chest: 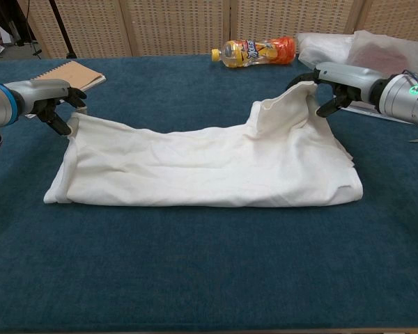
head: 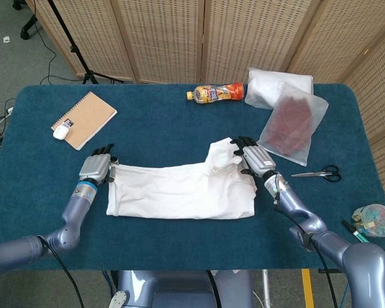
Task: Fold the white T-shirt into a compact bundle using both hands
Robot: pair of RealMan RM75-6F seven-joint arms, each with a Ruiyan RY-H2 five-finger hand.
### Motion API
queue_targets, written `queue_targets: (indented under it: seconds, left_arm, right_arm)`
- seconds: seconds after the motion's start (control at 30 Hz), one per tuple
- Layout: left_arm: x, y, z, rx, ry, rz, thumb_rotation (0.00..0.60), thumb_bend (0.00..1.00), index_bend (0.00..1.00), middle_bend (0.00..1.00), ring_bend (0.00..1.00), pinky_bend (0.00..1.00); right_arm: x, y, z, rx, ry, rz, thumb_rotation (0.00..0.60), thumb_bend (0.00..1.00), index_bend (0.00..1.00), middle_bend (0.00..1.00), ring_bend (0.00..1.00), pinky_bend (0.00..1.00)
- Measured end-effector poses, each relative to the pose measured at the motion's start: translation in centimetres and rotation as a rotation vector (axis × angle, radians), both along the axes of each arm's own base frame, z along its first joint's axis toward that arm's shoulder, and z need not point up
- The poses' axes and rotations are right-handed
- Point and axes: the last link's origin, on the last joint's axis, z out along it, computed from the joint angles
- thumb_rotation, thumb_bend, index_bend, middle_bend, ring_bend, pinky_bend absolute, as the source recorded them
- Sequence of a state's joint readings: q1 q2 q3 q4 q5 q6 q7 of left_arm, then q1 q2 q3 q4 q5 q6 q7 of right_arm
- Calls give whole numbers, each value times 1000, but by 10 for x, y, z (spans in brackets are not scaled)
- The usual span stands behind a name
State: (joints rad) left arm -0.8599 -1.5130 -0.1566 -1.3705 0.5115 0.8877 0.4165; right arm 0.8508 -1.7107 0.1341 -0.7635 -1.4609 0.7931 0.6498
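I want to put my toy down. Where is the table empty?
Bare blue cloth lies in front of the white T-shirt, and between the notebook and the juice bottle. The right side is crowded: bags, scissors.

The head view looks steeply down on the whole table (head: 38, 115) from above its near edge. The chest view sits low and close, facing across it. Both share the T-shirt (head: 179, 191) and bottle (chest: 258, 50).

Blue-carpeted table (head: 160, 128) under white T-shirt (head: 179, 191)
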Motion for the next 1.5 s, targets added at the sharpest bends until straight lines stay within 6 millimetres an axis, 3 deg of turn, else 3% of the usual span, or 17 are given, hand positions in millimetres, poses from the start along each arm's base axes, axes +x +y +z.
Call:
queue_targets:
  seconds: [0.13, 0.2, 0.23, 0.3, 0.4, 0.47, 0.73, 1.13, 1.5]
  left_arm:
    - [-1, 0, -3, 44, 67, -15, 600, 636, 751, 0, 0, 0]
    - [-3, -1, -5, 53, 102, -21, 600, 565, 701, 0, 0, 0]
    - [-3, -1, -7, 52, 112, -20, 600, 524, 642, 0, 0, 0]
    - [-4, -3, -11, 36, 115, -11, 600, 402, 415, 0, 0, 0]
    - [-8, -4, -15, -3, 105, 12, 600, 294, 81, 0, 0, 0]
    - [-10, -4, -14, -24, 112, 25, 600, 261, 0, 0, 0, 0]
    - [-4, -3, 5, 58, 86, -12, 600, 251, 0, 0, 0, 0]
    - [5, -15, 53, 180, 50, -92, 600, 251, 0, 0, 0, 0]
    - [-3, -28, 79, 196, 32, -111, 600, 251, 0, 0, 0, 0]
  right_arm:
    - [3, -2, -5, 4, -1, -1, 600, 726, 654, 164, 0, 0]
    - [4, -3, -6, 4, 2, 1, 600, 728, 654, 164, 0, 0]
    - [4, -4, -7, 3, 4, 2, 600, 729, 654, 164, 0, 0]
    - [4, -5, -8, 1, 9, 2, 600, 731, 654, 164, 0, 0]
    - [4, -5, -8, -2, 15, 2, 600, 732, 654, 164, 0, 0]
    - [4, -6, -8, -3, 15, 1, 600, 730, 654, 164, 0, 0]
    - [8, -9, -9, -8, 20, 3, 600, 731, 654, 164, 0, 0]
    - [20, -24, -10, -35, 49, -9, 600, 730, 654, 165, 0, 0]
    - [31, -44, -19, -63, 133, -33, 600, 731, 654, 165, 0, 0]
